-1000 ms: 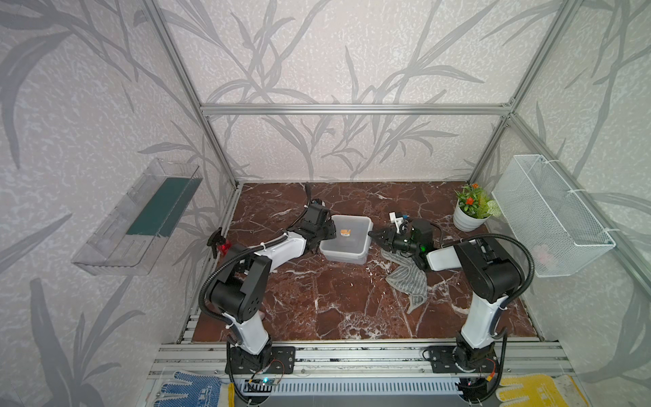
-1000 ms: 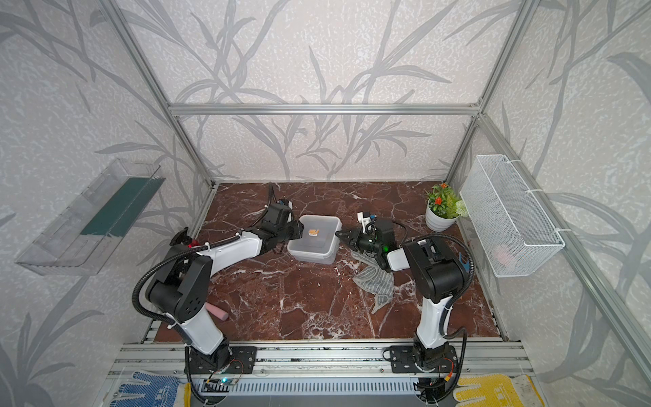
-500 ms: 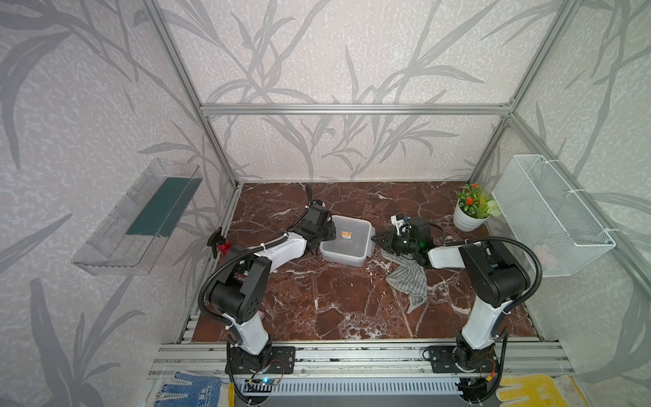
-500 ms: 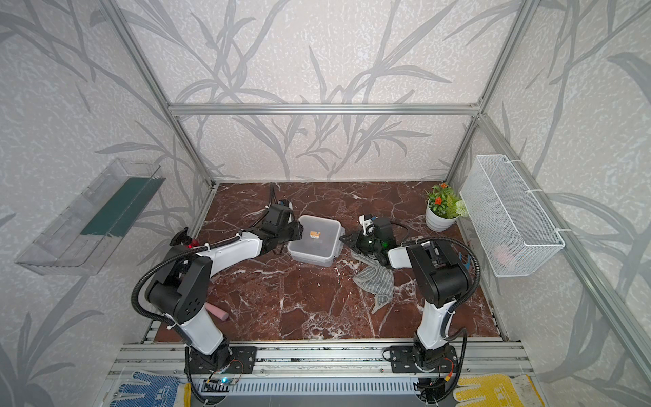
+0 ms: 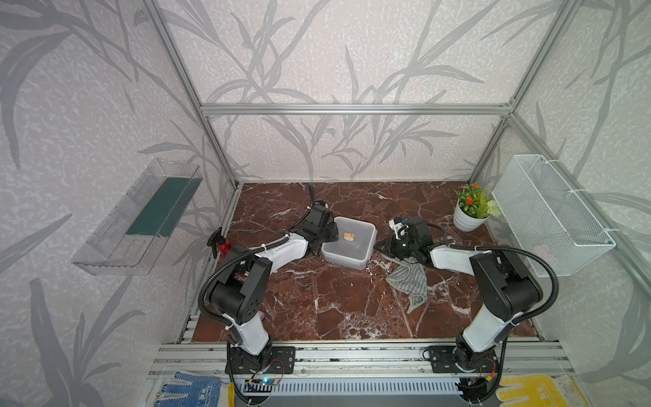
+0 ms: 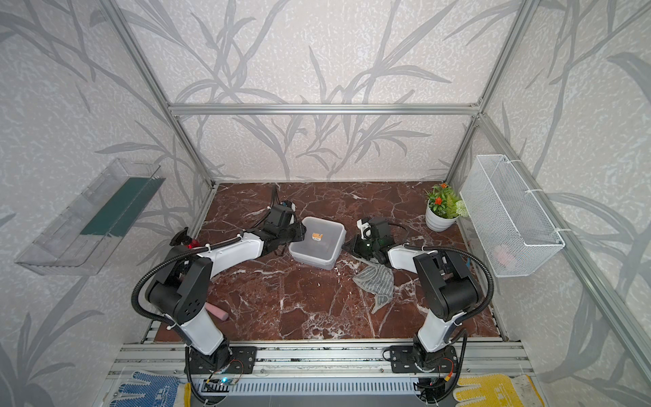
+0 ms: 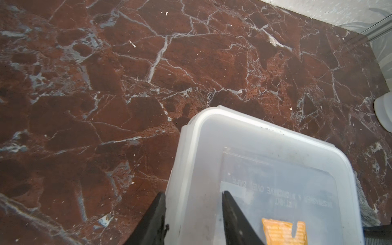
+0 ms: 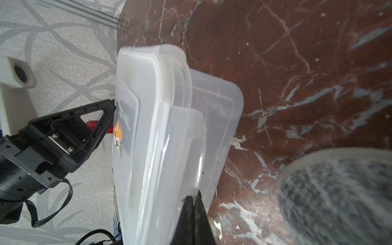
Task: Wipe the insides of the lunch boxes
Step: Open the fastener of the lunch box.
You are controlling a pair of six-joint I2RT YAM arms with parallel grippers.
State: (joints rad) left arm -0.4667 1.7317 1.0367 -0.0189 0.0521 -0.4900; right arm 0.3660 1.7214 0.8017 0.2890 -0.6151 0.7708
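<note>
— Where are the lunch boxes (image 5: 349, 242)?

— One shows, closed with its lid, near the middle of the worktop (image 5: 338, 303), a little toward its back edge, between the two claws. An orange sticker (image 5: 348, 235) sits on the lid.

— And the claws?

— The left claw (image 7: 193, 214) stands astride the box's edge, one finger outside and one over the lid. Whether it truly pinches, I cannot tell. The right claw (image 8: 194, 202) is closed tight at the opposite rim. It seems to be at the lid's side flap, though I can't confirm that plastic sits between the tips.

— So which step is this?

— Unlatching the lid, I'd judge. The inside can't be wiped properly while the lid is on. The grey cloth (image 5: 410, 282) lies loose on the worktop just beside the box, under the right arm, in neither claw.

— What does the next move call for?

— Probably one claw steadies the box while the other undoes the flaps and draws the lid up and clear. The flaps need to be released before the lid is lifted, or box and lid may rise together. After that, the cloth has to be picked up.
</note>
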